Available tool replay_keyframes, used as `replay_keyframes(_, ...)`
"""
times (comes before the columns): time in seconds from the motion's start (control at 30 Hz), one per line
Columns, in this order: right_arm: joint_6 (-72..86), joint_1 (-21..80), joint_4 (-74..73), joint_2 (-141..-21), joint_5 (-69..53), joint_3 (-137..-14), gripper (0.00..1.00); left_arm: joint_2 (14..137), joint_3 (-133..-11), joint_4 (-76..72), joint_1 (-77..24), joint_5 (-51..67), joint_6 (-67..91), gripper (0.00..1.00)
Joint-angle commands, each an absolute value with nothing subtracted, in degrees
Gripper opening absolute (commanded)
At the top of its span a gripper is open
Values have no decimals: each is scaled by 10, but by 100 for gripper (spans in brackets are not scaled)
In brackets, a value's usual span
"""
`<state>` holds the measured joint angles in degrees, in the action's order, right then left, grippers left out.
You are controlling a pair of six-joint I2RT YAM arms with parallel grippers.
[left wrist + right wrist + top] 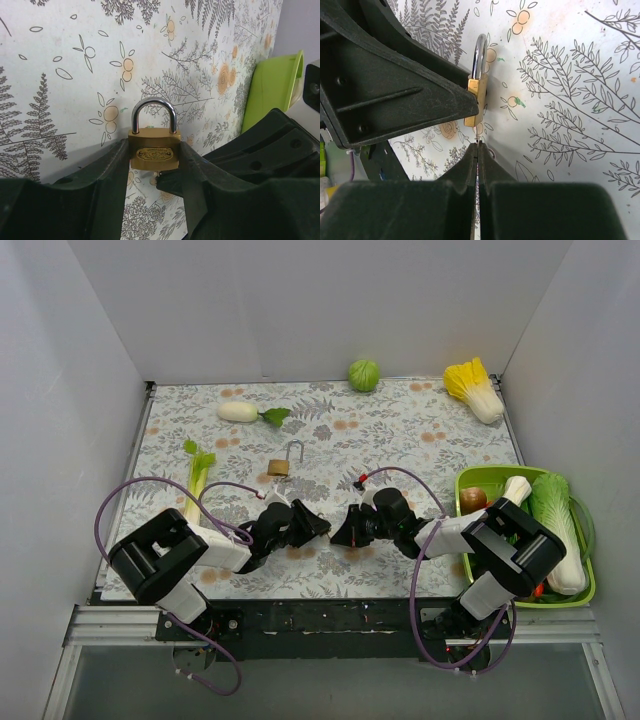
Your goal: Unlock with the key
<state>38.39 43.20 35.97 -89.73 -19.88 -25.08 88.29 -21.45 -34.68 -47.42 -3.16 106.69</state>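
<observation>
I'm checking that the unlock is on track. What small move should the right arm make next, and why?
Probably ease the right tool forward to seat the key deeper: the left tool grips the padlock, its shackle is closed, and key shaft shows below the body.

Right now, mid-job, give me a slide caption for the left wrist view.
Left fingers clamp the brass padlock upright, shackle closed, with the right fingers holding the key at its underside.

Key (pixel 477 133) mostly inside right claw (pixel 478 148)
</observation>
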Motion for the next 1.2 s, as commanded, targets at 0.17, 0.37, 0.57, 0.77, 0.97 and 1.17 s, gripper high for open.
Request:
replay_keyframes(0.17, 403, 415, 462, -907, -190, -275, 1, 857, -196, -365, -492, -10, 1049, 0)
replay_keyframes(0.37, 394, 414, 473, -917, -185, -281, 1, 860, -197, -358, -493, -2, 1080, 0)
replay_keyframes(0.57, 372, 415, 471, -922, -178, -287, 1, 867, -202, -357, -494, 22, 1104, 0)
replay_keyframes(0.77, 359, 415, 475, -917, -165, -290, 1, 874, -210, -349, -499, 25, 1108, 0)
replay_keyframes(0.97, 353, 415, 481, -921, -160, -300, 1, 875, -217, -338, -508, 21, 1110, 0)
replay_keyframes(1.17, 357, 415, 491, -914, -148, -300, 1, 871, -222, -318, -518, 11, 1114, 0)
